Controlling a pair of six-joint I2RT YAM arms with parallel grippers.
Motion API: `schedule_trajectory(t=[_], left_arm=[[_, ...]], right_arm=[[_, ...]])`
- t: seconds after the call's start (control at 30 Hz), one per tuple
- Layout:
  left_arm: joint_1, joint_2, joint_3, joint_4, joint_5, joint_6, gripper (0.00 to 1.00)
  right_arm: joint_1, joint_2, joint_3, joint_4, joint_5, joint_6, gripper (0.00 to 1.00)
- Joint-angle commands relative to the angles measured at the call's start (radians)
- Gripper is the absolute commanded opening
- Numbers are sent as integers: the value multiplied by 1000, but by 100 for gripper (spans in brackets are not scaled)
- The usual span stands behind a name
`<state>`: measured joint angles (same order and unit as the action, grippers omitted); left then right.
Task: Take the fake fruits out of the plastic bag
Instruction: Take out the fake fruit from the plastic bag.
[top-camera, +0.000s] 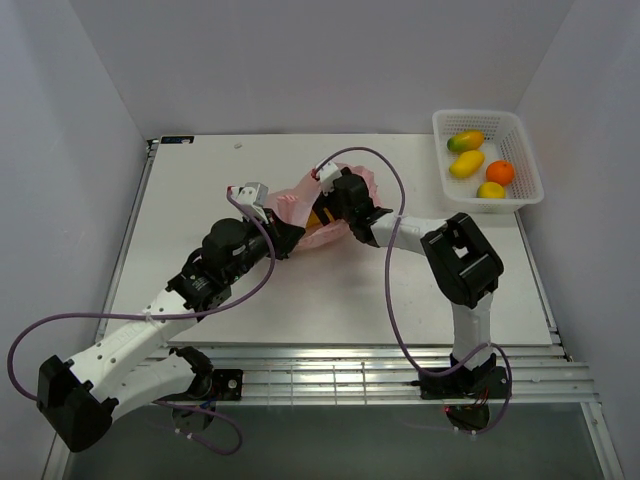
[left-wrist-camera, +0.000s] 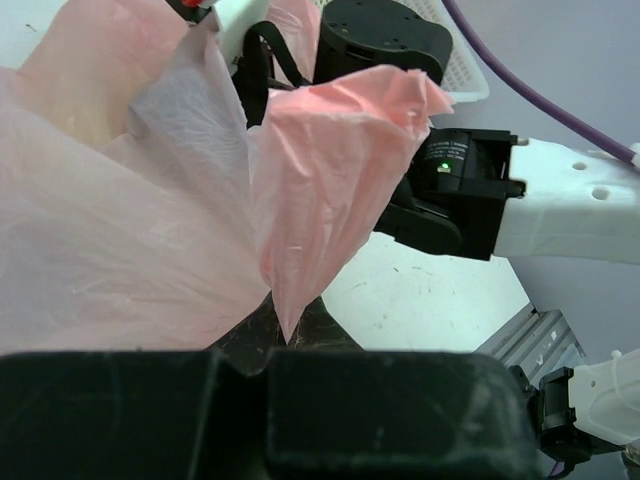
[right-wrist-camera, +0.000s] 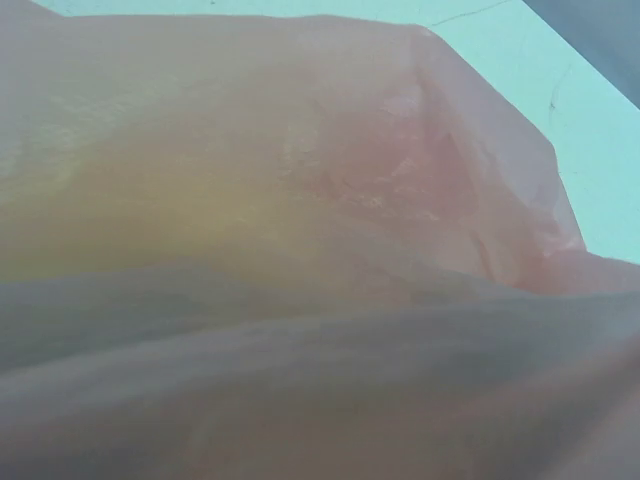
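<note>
- Pink film is clamped in the left gripper, whose jaws are closed tight on the left edge of the plastic bag. The left wrist view shows the crinkled sheet drawn up into a peak from that pinch.
- The bag lies mid-table, slightly towards the far side, between the two wrists.
- A yellow-orange patch shows at its mouth, and the right wrist view has a yellowish glow behind the film. I judge that at least one of the fake fruits is inside.
- The right gripper reaches into the mouth from the right. Its fingers are hidden by film, so I cannot tell whether they are around a fruit or around nothing.
- At the far right a white basket holds four fruits: a green-red mango, a yellow one, an orange and a lemon.
- Step in hand, as I judge it: reaching in for the next fruit while the left side holds the bag steady.
- The next move calls for a sure grip on the fruit alone, with no film caught in it. Then lift it clear towards the right while the left pinch holds.
</note>
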<state>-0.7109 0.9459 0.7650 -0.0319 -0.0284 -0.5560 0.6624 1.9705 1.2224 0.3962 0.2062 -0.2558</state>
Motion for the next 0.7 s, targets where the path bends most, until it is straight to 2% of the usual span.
schedule_trajectory(t=[0.0, 0.2, 0.4, 0.53, 0.63, 0.67], left_arm=[[-2, -35, 2, 20, 21, 16, 0], [-4, -48, 0, -2, 1, 19, 0], [-2, -55, -6, -6, -21, 24, 0], [-4, -58, -13, -8, -36, 22, 0], [-4, -58, -20, -8, -41, 21, 0], [-2, -58, -20, -8, -42, 21, 0]], right_arm=[[-7, 51, 80, -78, -2, 33, 90], [-18, 126, 160, -200, -48, 47, 90], [-20, 146, 175, -198, -93, 26, 90], [-20, 146, 163, -182, -134, 18, 100], [-20, 116, 122, -155, -142, 35, 56], [-20, 104, 108, -126, -142, 38, 30]])
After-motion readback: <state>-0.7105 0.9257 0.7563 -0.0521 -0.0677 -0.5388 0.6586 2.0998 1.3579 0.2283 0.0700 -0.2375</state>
